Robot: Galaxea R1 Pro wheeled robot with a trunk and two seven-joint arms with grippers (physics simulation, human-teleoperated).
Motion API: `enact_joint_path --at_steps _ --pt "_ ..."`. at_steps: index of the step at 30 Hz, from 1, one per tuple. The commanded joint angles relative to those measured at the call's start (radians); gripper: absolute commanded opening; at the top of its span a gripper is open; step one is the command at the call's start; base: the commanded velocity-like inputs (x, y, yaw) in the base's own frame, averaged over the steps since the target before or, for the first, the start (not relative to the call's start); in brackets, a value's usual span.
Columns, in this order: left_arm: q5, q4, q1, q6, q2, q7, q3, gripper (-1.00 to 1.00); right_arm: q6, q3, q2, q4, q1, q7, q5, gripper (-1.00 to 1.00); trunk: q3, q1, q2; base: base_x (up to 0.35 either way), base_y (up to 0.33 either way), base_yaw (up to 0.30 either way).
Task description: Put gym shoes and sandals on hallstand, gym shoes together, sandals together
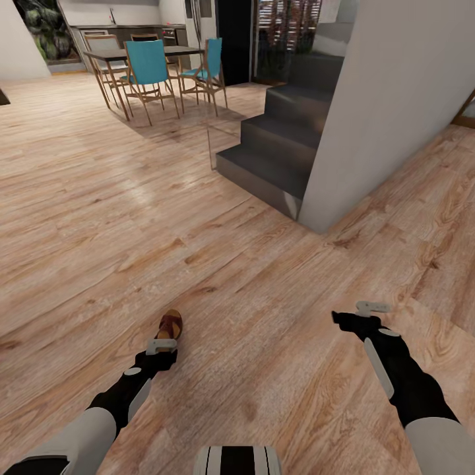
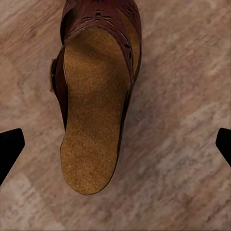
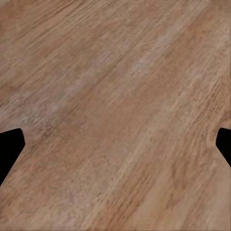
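Sandal [image 1: 171, 324], dark brown with a tan footbed, is seen lying flat on the wood-plank floor [image 1: 251, 284], just ahead of the left gripper [image 1: 161, 345]. In the left wrist view the sandal [image 2: 96, 101] is shown from above, its perforated strap at one end and its rounded heel end lying between the two dark fingertips [image 2: 9, 149], which are spread wide at the frame's edges and touch nothing. The left gripper is held low over the sandal, wide open and empty.

The right gripper [image 1: 367, 311] is held out over bare floor, well apart from the sandal. In the right wrist view its fingertips [image 3: 10, 147] are likewise spread wide over plain planks [image 3: 115, 110], with nothing between them.

Farther off, a dark grey staircase [image 1: 277, 142] is set against a pale wall [image 1: 389, 99]. Beyond it, a dining table [image 1: 148, 54] is ringed by wooden chairs with teal seats [image 1: 148, 69].
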Motion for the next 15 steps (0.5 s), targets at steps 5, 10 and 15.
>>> enact_joint_path --at_steps 5,10,15 --pt "-0.001 0.000 0.000 -0.003 0.000 0.001 0.002 1.00 0.003 0.008 0.010 0.001 0.001 -0.004 -0.010 1.00 -0.001 0.000 0.000 0.018 0.012 0.000" --pt "-0.001 0.000 0.000 -0.003 0.000 0.001 0.002 1.00 0.003 0.009 0.015 0.006 0.001 -0.004 -0.010 1.00 -0.001 0.000 0.000 0.003 0.002 0.000" --pt "-0.001 0.000 0.000 -0.003 0.000 0.001 0.002 1.00 0.003 0.010 0.016 0.013 0.001 -0.004 -0.010 1.00 -0.001 0.000 0.000 0.001 0.001 -0.003"
